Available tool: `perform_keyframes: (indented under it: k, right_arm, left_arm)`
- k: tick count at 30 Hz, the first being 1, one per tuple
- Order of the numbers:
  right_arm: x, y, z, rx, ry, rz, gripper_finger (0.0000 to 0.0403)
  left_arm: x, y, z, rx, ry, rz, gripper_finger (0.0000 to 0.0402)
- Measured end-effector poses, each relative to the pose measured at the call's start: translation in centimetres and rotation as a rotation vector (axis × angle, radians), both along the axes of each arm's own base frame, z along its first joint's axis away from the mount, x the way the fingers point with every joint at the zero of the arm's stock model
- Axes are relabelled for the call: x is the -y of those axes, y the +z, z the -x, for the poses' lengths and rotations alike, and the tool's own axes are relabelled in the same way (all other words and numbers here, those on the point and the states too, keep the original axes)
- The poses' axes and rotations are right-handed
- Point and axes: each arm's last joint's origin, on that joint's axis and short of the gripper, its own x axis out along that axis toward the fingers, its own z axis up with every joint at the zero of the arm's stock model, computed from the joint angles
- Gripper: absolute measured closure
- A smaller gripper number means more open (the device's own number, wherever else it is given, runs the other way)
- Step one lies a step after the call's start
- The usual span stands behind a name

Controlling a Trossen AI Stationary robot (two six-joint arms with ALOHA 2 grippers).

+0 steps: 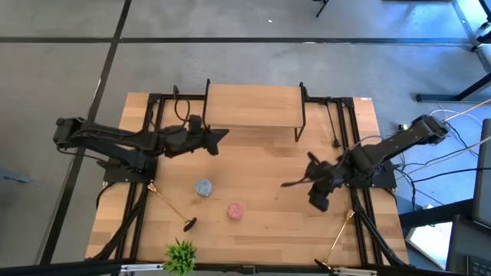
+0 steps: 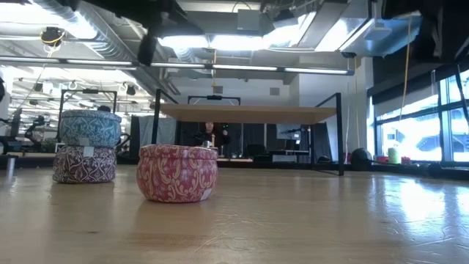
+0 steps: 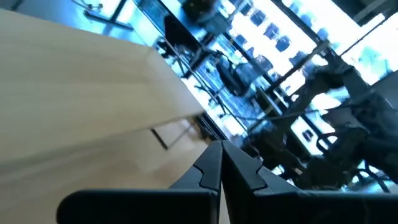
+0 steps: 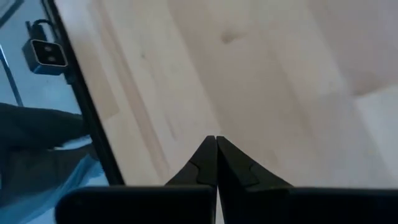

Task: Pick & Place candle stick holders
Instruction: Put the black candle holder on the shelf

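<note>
Dark left gripper sat upper centre-left in the high view, fingers pressed together, gripping nothing. Gold candle stick holder lay flat lower left, black base toward blue tin and pink tin. Right gripper right of centre, pinched closed and empty. Second gold holder lay lower right.

I see two gold candle holders lying on my pale wood table, the left one ending in a black base. My three tins wear ornate scrollwork: teal stacked on maroon-and-white, and pink-red with yellow. A green plant sits at the near edge.
</note>
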Motion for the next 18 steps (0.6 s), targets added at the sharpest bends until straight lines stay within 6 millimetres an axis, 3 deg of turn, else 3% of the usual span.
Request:
perform_keyframes:
  k: [6, 11, 18]
  right_arm:
    - [3.6, 0.6, 2.7, -0.034, 0.015, 0.115, 0.0403]
    - [6.3, 0.9, 4.6, -0.107, -0.114, 0.261, 0.0403]
    - [9.6, 0.6, 4.7, -0.134, -0.345, 0.308, 0.0403]
  left_arm:
    - [-2.2, 0.0, -1.1, 0.119, 0.064, 0.043, 0.0400]
    - [-3.0, 0.0, -1.9, 0.199, 0.092, 0.035, 0.0400]
    - [-3.6, -0.3, -2.5, 0.232, 0.111, 0.032, 0.0400]
